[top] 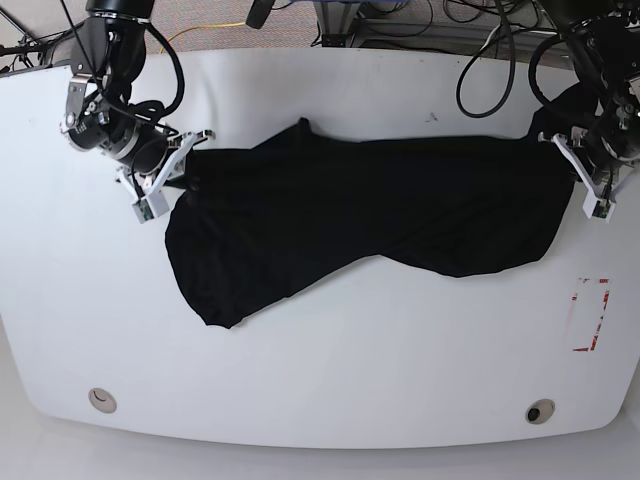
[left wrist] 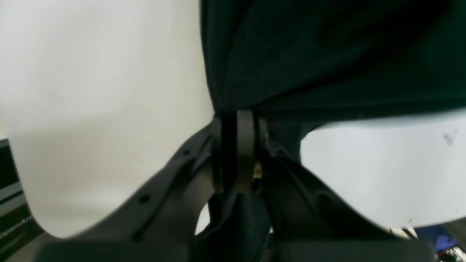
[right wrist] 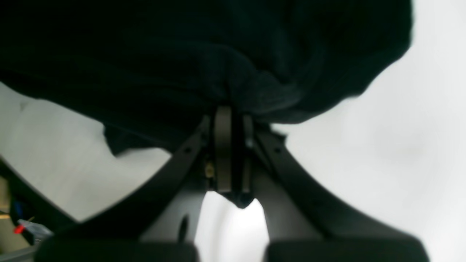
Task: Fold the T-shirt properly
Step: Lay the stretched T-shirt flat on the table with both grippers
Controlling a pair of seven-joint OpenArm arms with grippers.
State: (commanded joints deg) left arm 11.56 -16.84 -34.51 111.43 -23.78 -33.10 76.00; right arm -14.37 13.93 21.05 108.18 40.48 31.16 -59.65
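Nearest the base camera, two small round fittings are sitting in the counter (top: 320, 390) along its front edge, one (top: 100, 400) toward the T-shirt's low corner side and one (top: 540, 411) below the far end of the cloth. A red rectangular outline (top: 590, 315) is showing on the counter surface just past the T-shirt's hem end, apart from the cloth. The T-shirt (top: 360, 225) is lying across the middle of the white counter, stretched long between the two arms, plain black, with one lobe sagging toward the camera and its middle lying flat. At one end of the T-shirt the right claw (top: 170, 170) is gripping the cloth edge; in the right wrist view the right claw (right wrist: 233, 109) is pressing its two fingers together on a bunched fold of black fabric, a scrap poking out beneath them. At the opposite end the left claw (top: 582, 170) is meeting the shirt's edge; in the left wrist view the left claw (left wrist: 240, 112) is pinching the T-shirt (left wrist: 327, 54) between closed fingers, cloth fanning up and away over the white counter (left wrist: 91, 109). Beyond the T-shirt, behind the counter's far edge, dark cables (top: 400, 20) are trailing.
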